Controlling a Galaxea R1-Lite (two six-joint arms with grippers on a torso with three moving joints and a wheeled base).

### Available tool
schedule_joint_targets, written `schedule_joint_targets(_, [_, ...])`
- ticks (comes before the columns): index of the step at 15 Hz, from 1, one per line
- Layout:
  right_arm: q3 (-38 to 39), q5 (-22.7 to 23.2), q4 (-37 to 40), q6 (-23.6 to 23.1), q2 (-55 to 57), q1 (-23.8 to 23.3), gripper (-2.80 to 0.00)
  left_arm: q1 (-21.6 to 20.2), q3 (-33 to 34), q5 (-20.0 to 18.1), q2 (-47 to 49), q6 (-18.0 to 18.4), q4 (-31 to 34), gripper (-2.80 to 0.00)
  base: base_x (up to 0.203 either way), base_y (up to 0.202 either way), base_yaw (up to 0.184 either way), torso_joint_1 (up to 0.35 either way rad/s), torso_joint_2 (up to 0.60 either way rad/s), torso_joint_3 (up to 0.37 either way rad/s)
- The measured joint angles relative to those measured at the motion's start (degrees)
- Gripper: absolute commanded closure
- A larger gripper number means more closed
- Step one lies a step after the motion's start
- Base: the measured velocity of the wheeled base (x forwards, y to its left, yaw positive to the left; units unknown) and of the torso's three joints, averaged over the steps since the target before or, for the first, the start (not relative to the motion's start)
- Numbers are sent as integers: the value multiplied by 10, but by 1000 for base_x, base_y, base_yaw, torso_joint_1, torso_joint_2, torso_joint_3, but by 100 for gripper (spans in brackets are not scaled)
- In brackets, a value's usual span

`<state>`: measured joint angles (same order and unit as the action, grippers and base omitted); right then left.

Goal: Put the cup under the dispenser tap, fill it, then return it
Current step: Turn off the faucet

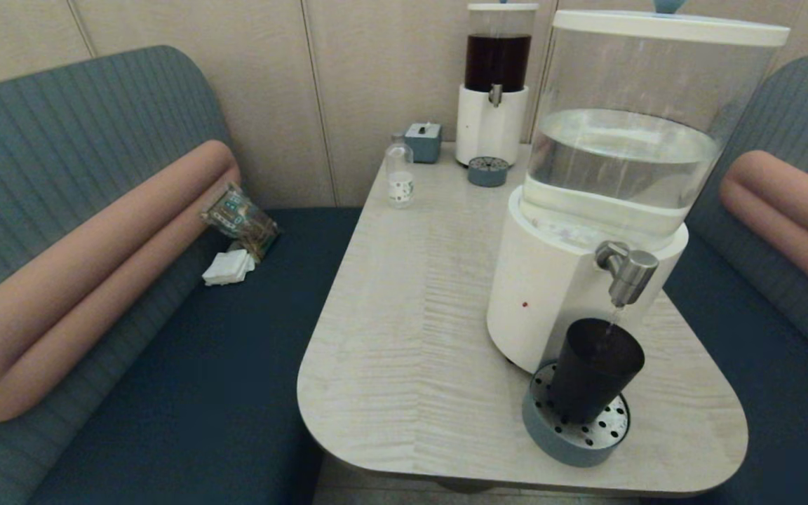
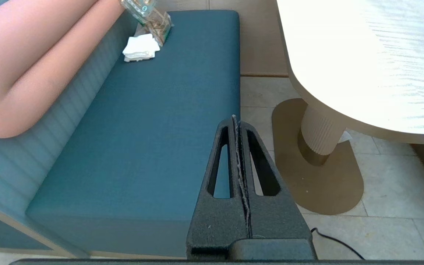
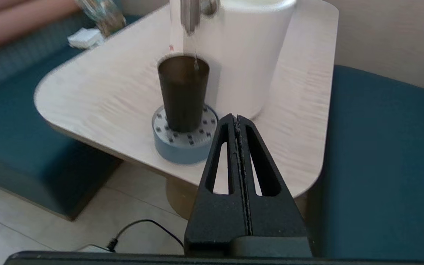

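A: Going left to right, where are the hands?

B: The left hand (image 2: 238,121) hangs off the table's left edge, above the teal bench seat (image 2: 153,121), fingers pressed together and holding nothing. It looks parked. The right hand (image 3: 237,119) sits off the table's near right corner, also pinched closed and empty, pointing toward the cup.

A: And the cup?

B: The matte black tapered tumbler (image 1: 595,370) stands upright on the round grey perforated drip tray (image 1: 572,438), at the near right corner of the pale wood-grain table (image 1: 404,330). It's directly below the short brushed-steel spout (image 1: 627,270) of the large white-based dispenser with the clear water tank (image 1: 618,140).

A: Which step is this?

B: Filling, I'd judge. A thin stream runs from the spout into the cup. Next, the flow must stop, then the right hand must spread wide enough to take the cup's wall and lift it without tilting.

A: Do the views differ?

B: Only the head view shows the tank's water level and neither hand. The right wrist view shows the stream entering the rim, but the fill level inside is too dark to tell.
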<state>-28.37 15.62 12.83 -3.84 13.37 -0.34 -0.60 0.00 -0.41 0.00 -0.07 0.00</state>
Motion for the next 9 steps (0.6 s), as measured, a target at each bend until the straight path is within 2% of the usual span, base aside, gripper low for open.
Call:
schedule_joint_targets(3, [60,-20,-53,-5,-23,0,0,0,0,0,0,0,0,0,0,0,0,0,0,0])
schedule_joint_targets(6, [120,-67,-129,-11,-57,4,0,0,0,0,0,0,0,0,0,0,0,0,0,0])
schedule_joint_targets(9, [163,-111,-161,-12,-96,5,0,0,0,0,0,0,0,0,0,0,0,0,0,0])
